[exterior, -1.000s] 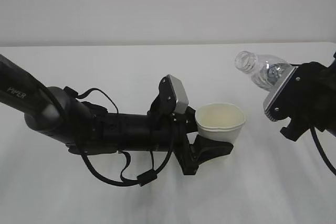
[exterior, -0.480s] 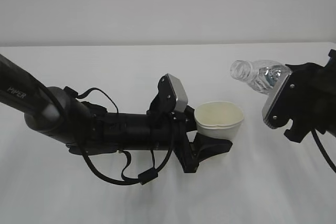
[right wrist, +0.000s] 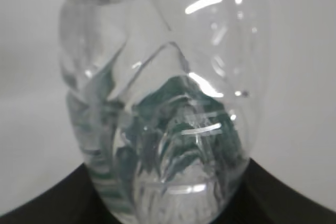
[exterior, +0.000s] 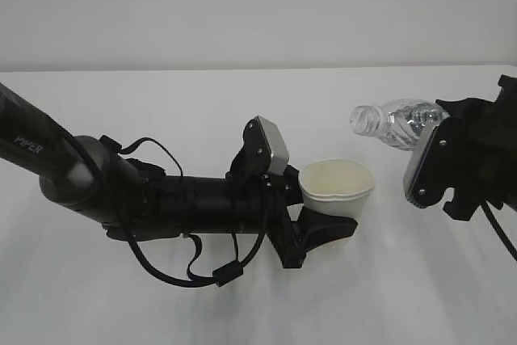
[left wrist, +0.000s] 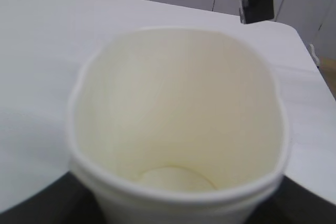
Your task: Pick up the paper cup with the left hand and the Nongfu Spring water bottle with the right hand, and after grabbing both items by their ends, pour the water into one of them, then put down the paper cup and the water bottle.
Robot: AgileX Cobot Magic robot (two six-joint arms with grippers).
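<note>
1. Paper cup (exterior: 338,187) up off the table (exterior: 161,296), clamped low on its wall by the left hand (exterior: 321,228), mouth open and facing up. Rim squeezed slightly oval in the left wrist view (left wrist: 178,119); jaws closed on the cup.
2. Inside of the cup pale and bare down to the base; no water to be made out in there.
3. Just up and to the right of the cup, Nongfu Spring water bottle (exterior: 393,121) tipped almost level, capless neck aimed left toward the cup's rim, a little above it and not yet over it.
4. Gripped at its base end by the right hand (exterior: 436,163), jaws closed round the bottle; green label glimpsed through the ribbed plastic in the right wrist view (right wrist: 168,129).
5. No stream leaving the neck. Whether any water sits in the bottle: cannot tell from the reflections.
6. Behind it all, plain white tabletop running back to a grey wall (exterior: 258,6), nothing else on it.
7. Progress, as a judgement: both pickups done, both items held by their ends, tilt set up. Left to do: bring neck over cup, pour, right the bottle, set cup and bottle down, release both.
</note>
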